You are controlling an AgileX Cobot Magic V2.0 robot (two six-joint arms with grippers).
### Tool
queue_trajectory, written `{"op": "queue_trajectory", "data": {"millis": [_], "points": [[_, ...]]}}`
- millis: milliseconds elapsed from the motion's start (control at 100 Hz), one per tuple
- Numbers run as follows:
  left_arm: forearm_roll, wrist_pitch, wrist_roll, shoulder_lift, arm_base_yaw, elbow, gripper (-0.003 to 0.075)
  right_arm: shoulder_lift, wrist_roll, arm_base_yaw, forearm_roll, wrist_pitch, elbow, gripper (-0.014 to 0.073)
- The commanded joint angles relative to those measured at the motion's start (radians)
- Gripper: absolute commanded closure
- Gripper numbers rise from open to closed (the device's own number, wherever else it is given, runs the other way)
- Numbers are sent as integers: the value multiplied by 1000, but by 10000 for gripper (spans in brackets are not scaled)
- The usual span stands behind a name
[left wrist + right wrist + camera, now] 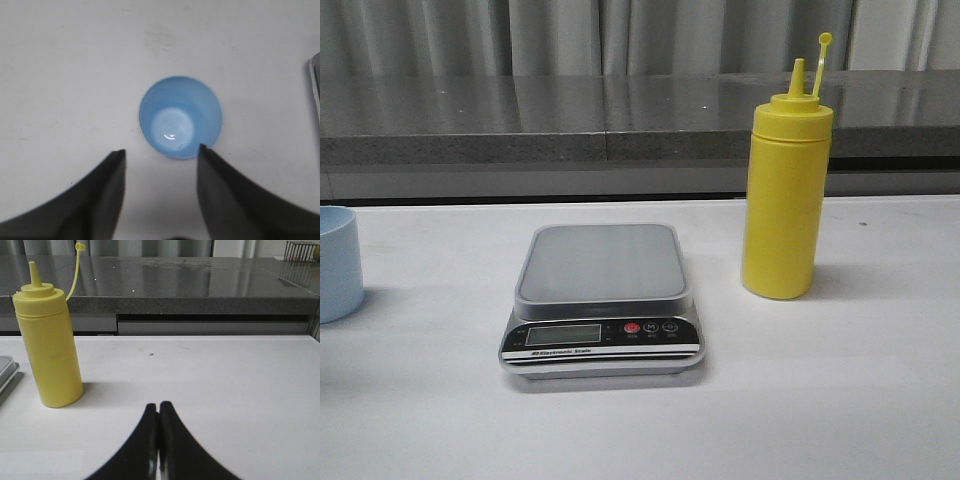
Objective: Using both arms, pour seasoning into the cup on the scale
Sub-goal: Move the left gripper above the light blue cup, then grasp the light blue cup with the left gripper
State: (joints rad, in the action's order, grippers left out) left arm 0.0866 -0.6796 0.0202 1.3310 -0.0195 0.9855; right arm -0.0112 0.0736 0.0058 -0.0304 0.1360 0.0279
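Observation:
The yellow seasoning bottle (785,190) stands upright on the white table, right of the scale (603,300), its cap off and sticking up on its tether. It also shows in the right wrist view (49,342). The scale's grey platform is bare. The light blue cup (337,262) stands at the table's far left edge, apart from the scale. In the left wrist view the cup (180,116) is seen from above, empty. My left gripper (161,154) is open above the cup, one fingertip over its rim. My right gripper (158,407) is shut and empty, well above the table beside the bottle.
A grey stone counter (620,115) runs behind the table, with curtains above it. A corner of the scale (315,80) shows in the left wrist view, and its edge (6,367) shows in the right wrist view.

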Motion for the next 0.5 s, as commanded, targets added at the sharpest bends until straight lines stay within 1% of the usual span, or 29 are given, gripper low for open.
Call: {"op": "queue_trajectory", "data": {"millis": [0, 40, 80, 490], "points": [[4, 73, -4, -15, -4, 34, 153, -19, -6, -6, 1, -83, -21, 661], [4, 84, -4, -11, -4, 34, 111, -19, -6, -6, 1, -83, -21, 661], [4, 91, -4, -5, -4, 34, 98, -19, -6, -6, 1, -83, -21, 661], [11, 176, -20, 142, -4, 34, 101, -19, -6, -6, 1, -83, -21, 661]]}}
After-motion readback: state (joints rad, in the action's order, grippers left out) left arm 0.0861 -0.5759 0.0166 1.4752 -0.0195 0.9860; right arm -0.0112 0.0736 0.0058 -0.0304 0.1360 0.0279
